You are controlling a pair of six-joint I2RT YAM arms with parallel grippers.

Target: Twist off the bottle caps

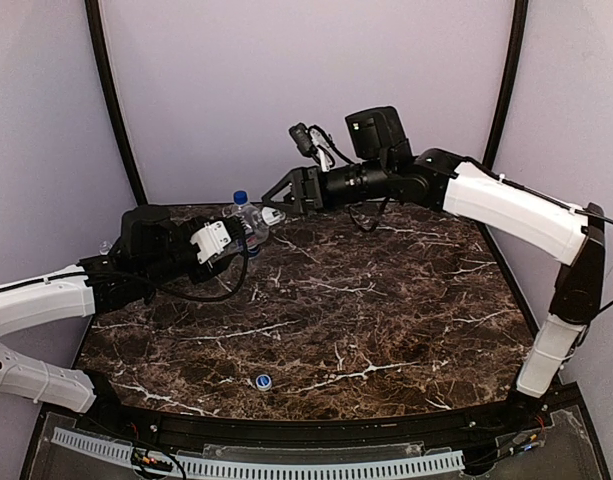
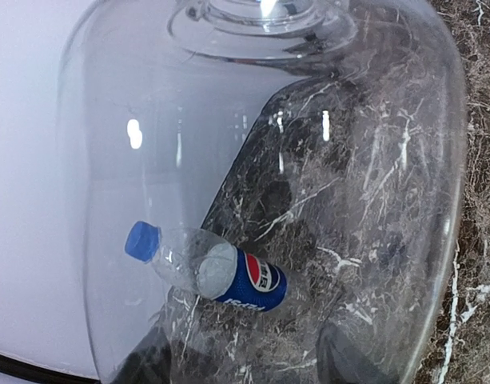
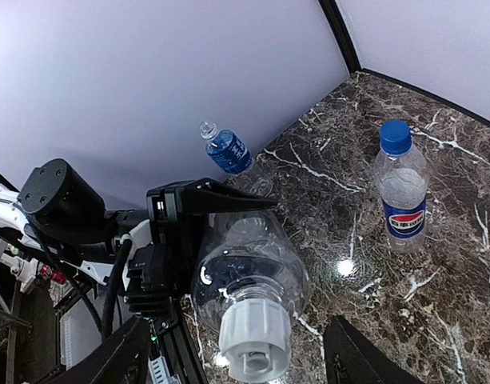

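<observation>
My left gripper (image 1: 236,240) is shut on the unlabelled clear bottle (image 1: 251,226) and holds it tilted above the table, neck toward the right arm. The bottle's body fills the left wrist view (image 2: 252,160). Its white cap (image 3: 256,340) is on the neck. My right gripper (image 3: 241,360) is open, with one finger either side of that cap and not touching it. The Pepsi bottle (image 3: 402,196) stands upright with its plain blue cap (image 3: 395,136) on. The blue-band bottle (image 3: 229,152) stands by the left wall with a bare neck. A blue cap with a white top (image 1: 263,381) lies near the front edge.
The marble table (image 1: 386,320) ends at purple walls behind and to the sides. The left arm (image 1: 46,300) lies along the left edge. The right arm (image 1: 506,210) reaches across the back right.
</observation>
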